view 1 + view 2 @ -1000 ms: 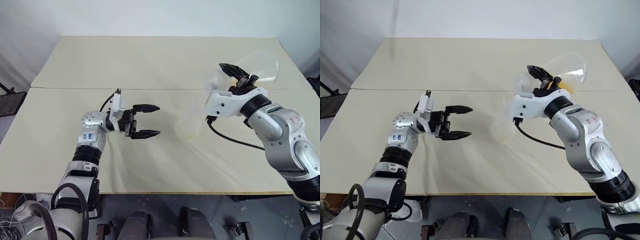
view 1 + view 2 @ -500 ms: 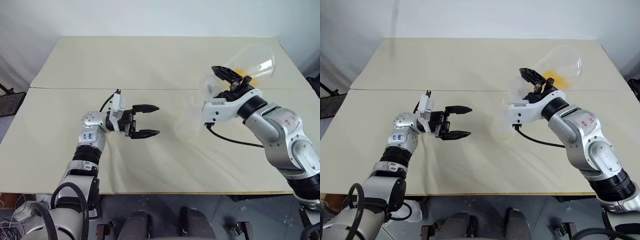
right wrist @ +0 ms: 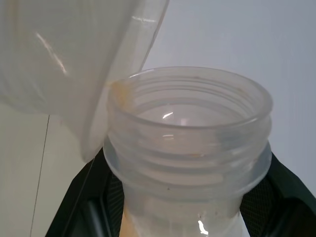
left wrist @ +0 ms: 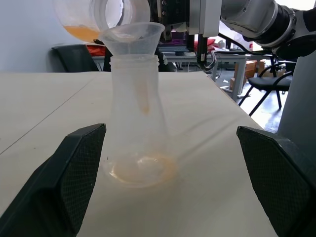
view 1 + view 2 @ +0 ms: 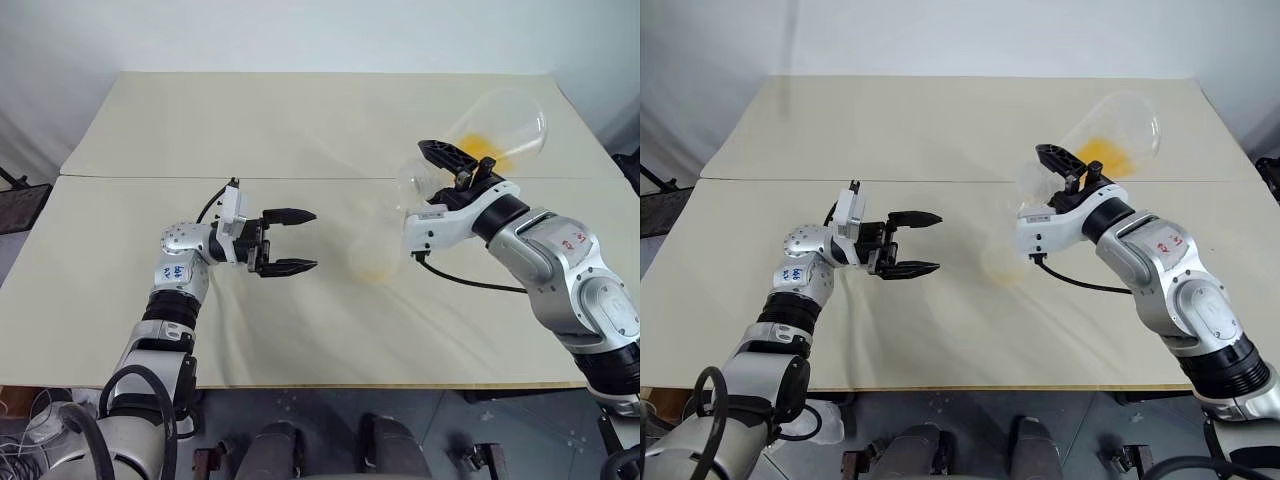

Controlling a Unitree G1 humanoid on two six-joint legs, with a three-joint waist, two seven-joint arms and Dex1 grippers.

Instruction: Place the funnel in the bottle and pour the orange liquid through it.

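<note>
Clear bottle (image 4: 138, 113) upright on beige worktop (image 5: 300, 120), see-through funnel (image 4: 132, 37) in its neck, thin orange liquid (image 4: 140, 170) pooled inside, right tool (image 5: 455, 165) clamped on tilted flask (image 5: 495, 125), left tool (image 5: 290, 241) wide open, empty.

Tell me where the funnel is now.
The funnel sits in the bottle's neck on the table's right half, just under the tilted flask's mouth.
</note>
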